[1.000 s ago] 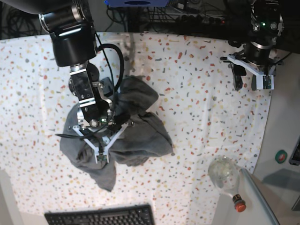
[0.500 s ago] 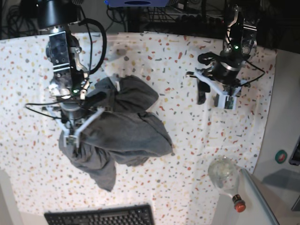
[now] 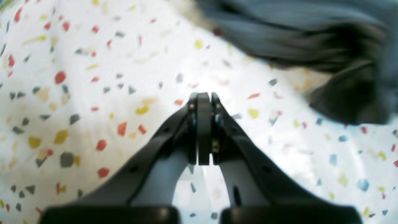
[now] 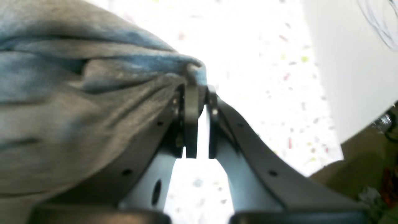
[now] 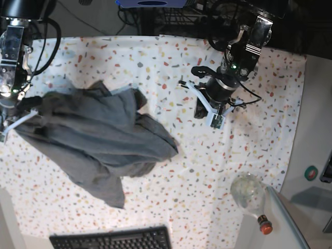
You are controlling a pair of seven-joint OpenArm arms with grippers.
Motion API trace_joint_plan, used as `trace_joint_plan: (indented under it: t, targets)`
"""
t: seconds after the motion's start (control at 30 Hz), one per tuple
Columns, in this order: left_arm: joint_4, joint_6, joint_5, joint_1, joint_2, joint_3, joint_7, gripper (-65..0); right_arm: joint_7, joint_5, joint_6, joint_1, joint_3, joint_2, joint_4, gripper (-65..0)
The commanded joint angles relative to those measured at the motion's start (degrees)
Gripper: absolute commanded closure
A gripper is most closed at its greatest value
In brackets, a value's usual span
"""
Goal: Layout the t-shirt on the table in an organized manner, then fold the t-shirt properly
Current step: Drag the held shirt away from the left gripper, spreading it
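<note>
Pinching a bunched edge of the heather-grey t-shirt (image 4: 77, 102), the right tool (image 4: 199, 93) has its jaws nearly together with fabric caught at their tips; only the right wrist view shows this grip up close, the cloth draping away to the left of the jaws. In the base view that same tool (image 5: 11, 122) sits at the far left edge of the bench (image 5: 155, 57), and the t-shirt (image 5: 98, 140) is stretched out from it in a crumpled spread across the left half of the speckled cloth, one flap trailing toward the keyboard (image 5: 111, 239) at the near edge.

The left tool (image 3: 203, 99) is pressed fully closed with nothing between its jaws, as the left wrist view makes plain; it hangs over bare speckled cloth, with a dark fold of the t-shirt (image 3: 311, 40) blurred in the upper right, apart from the tool. From the base view this tool (image 5: 207, 114) is right of the shirt, clear of the fabric. That view alone also shows a clear bottle with a red cap (image 5: 251, 197) lying near the bench's near right corner.
</note>
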Motion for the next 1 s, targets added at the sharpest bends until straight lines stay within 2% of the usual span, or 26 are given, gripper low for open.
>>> trace_joint_plan:
  t: [0.0,0.3,0.37,0.43,0.47,0.53,0.6,0.67,0.7,0.77,0.83,0.9,0.97]
  targets:
    - [0.96,-0.19,-0.26,-0.24,-0.2,-0.11,-1.18,0.0,1.33,-0.27,-0.31,0.8,-0.1,0.39,0.93,0.0]
    - [0.96,-0.1,-0.62,0.9,-0.2,0.51,-1.18,-0.3,1.42,-0.19,-0.31,0.8,0.34,-0.93,-1.7,0.0]
    - [0.96,-0.1,-0.7,1.25,-0.28,0.6,-1.18,-11.0,1.42,-0.19,-0.31,0.8,0.34,-0.93,-1.7,0.0]
    - [1.14,-0.19,-0.7,2.75,-0.28,0.16,-1.18,-24.5,1.33,-0.19,-0.31,0.71,0.34,-0.93,-1.7,0.0]
    - [1.66,-0.19,-0.7,3.28,-0.37,0.07,-1.18,-29.3,1.07,-0.19,-0.31,0.71,0.34,-1.02,-1.62,-4.8]
    - [2.81,-0.28,-0.7,4.6,-0.37,-0.02,-1.18,-36.2,1.25,-0.1,-0.31,-0.34,1.13,-1.1,-1.0,-23.6]
    - [4.21,-0.28,-0.7,6.0,-0.72,-0.02,-1.18,-38.3,1.51,1.48,-0.31,-1.66,3.24,-2.42,1.2,-41.6]
    - [5.18,-0.28,-0.7,6.71,-1.25,0.77,-1.18,-38.2,3.53,6.06,-0.31,-3.42,7.02,-4.62,4.36,-54.0]
    - [5.18,-0.28,-0.7,6.71,-0.99,1.39,-1.18,-38.2,5.73,8.87,-0.31,-4.65,8.87,-5.5,5.42,-56.3]
    - [4.92,-0.28,-0.62,6.44,-0.99,2.97,-1.18,-38.2,9.25,14.76,-0.22,-6.58,10.72,-5.85,5.77,-55.7]
    - [4.83,-0.28,-0.62,6.27,-0.99,3.94,-1.18,-38.2,10.65,19.33,0.31,-7.73,10.89,-4.88,5.51,-55.7]
    - [4.65,-0.28,-0.62,6.27,-0.9,4.2,-1.18,-38.2,10.65,23.2,2.94,-7.99,11.07,-4.36,4.89,-55.7]
    - [4.57,-0.28,-0.62,6.18,-0.81,4.2,-1.18,-38.2,11.0,25.66,7.43,-7.64,11.24,-4.27,1.64,-55.7]
